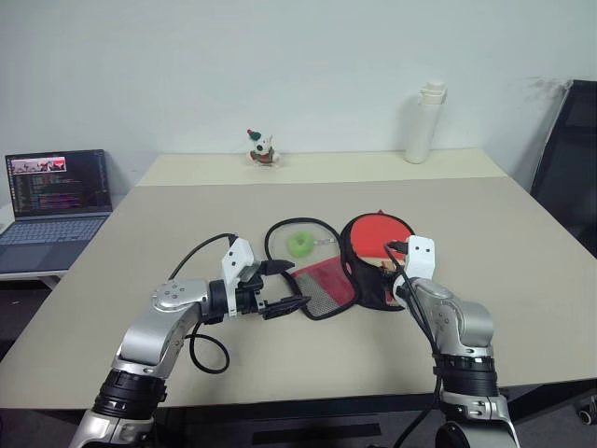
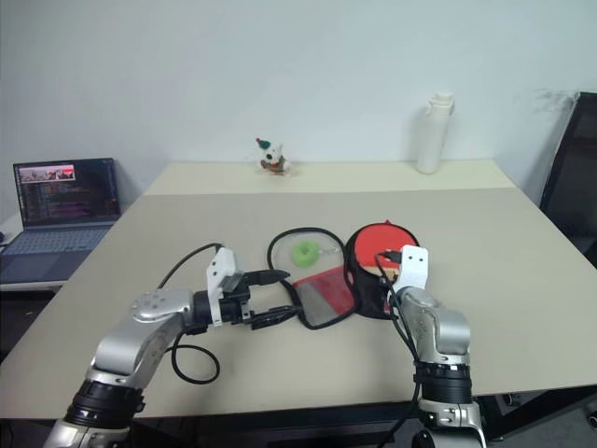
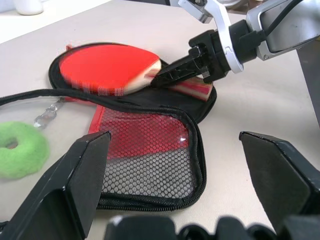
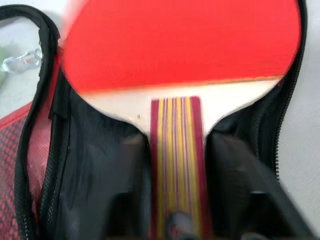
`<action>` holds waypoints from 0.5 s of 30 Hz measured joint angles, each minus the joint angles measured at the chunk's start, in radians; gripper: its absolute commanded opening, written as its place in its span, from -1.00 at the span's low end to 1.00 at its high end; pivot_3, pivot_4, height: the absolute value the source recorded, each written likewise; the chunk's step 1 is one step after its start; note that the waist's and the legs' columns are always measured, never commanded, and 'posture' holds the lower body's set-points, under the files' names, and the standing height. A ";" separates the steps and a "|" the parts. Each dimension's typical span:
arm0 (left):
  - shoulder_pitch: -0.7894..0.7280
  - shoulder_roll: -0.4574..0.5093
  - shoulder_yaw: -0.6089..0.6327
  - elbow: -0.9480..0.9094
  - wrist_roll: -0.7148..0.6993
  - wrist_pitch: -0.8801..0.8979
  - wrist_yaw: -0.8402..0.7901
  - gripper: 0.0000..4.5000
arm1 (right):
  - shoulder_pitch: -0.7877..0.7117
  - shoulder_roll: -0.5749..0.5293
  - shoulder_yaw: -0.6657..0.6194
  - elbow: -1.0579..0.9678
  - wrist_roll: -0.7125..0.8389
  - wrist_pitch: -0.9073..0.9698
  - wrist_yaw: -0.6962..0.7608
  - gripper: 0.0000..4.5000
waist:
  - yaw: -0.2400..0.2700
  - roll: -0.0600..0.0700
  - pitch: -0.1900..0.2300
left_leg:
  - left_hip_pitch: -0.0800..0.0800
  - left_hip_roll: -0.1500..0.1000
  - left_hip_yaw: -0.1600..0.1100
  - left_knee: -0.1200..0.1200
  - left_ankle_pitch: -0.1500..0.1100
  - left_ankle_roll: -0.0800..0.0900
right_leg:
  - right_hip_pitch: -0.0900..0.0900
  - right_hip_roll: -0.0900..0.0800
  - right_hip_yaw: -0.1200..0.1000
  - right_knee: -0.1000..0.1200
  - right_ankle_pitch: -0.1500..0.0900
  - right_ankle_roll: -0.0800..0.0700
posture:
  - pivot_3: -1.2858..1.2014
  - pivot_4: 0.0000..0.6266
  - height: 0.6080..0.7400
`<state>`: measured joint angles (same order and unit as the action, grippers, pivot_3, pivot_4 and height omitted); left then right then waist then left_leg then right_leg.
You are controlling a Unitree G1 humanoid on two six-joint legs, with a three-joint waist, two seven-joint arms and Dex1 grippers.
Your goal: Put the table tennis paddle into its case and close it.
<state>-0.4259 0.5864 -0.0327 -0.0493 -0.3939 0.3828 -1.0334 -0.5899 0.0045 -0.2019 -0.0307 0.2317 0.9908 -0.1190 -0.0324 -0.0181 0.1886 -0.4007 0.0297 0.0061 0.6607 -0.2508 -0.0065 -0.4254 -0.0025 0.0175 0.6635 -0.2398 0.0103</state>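
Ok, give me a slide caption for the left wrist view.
Red table tennis paddle resting on the unzipped case, right hand at its handle, open left hand hovering near.

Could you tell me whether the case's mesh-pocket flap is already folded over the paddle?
No, the case lies open, its mesh flap flat on the table beside the table tennis paddle, whose red face is uncovered.

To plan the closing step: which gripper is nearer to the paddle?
Right. The right gripper is at the table tennis paddle's handle; the left gripper stands open beside the case's mesh flap.
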 measured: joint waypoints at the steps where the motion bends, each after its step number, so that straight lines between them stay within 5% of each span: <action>1: 0.000 0.000 0.000 0.000 0.000 0.000 0.000 1.00 | -0.001 0.000 0.004 0.000 -0.005 -0.004 0.000 0.68 | 0.000 0.000 0.000 | 0.000 0.000 0.000 0.000 0.000 0.000 | 0.000 0.000 0.000 0.000 0.000 0.000 | 0.03 -0.52 1.00; 3: 0.001 0.001 0.000 0.000 0.000 0.000 0.001 1.00 | -0.002 -0.001 0.022 -0.008 -0.014 -0.006 0.003 0.99 | 0.000 0.000 0.000 | 0.000 0.000 0.000 0.000 0.000 0.000 | 0.000 0.000 0.000 0.000 0.000 0.000 | 0.03 -0.52 1.00; 10: 0.033 0.022 0.021 0.005 0.002 0.000 0.026 1.00 | 0.019 -0.129 0.107 -0.255 0.071 0.066 0.183 0.99 | 0.001 0.000 0.000 | 0.000 0.001 -0.001 0.000 0.000 0.000 | 0.000 0.000 -0.001 -0.001 0.000 0.000 | 0.03 -0.52 1.00; 15: 0.043 0.054 0.053 0.031 0.018 -0.001 0.050 1.00 | 0.055 -0.373 0.107 -0.404 0.170 0.155 0.377 0.99 | 0.004 -0.001 0.000 | 0.001 0.000 -0.001 0.000 0.000 0.000 | 0.002 -0.001 -0.001 -0.001 0.000 0.000 | 0.03 -0.52 1.00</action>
<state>-0.3831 0.6403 0.0199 -0.0186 -0.3758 0.3813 -0.9831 -0.5349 -0.3684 -0.0945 -0.4345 0.4019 1.1453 0.2582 -0.0286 -0.0187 0.1882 -0.4002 0.0299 0.0047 0.6611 -0.2509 -0.0064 -0.4238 -0.0039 0.0160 0.6625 -0.2400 0.0105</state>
